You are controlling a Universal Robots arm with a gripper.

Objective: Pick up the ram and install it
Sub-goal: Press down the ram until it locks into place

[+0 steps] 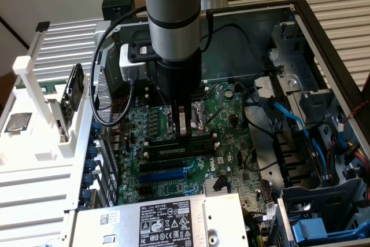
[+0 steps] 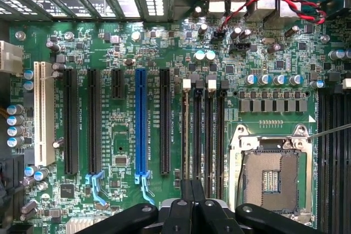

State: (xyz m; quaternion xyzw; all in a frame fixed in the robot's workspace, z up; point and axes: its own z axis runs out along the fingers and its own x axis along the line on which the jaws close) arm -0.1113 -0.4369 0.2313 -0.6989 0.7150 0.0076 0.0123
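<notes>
Over on the exterior view's left we've got the square silver processor chip [image 1: 17, 121] lying on the white plastic rack [image 1: 34, 160]. The long dark-green ram stick [image 1: 74, 88] is sitting in a memory slot on the motherboard. Moving right, the black two-finger gripper [image 1: 184, 133] is clenched tight, fingers pressed together. It hangs low over the green motherboard [image 1: 231, 121], right by the long black plastic memory slots [image 1: 173, 148] and the ram stick. Further right, blue flat cables [image 1: 287, 118] snake through the grey metal case [image 1: 324, 39].
</notes>
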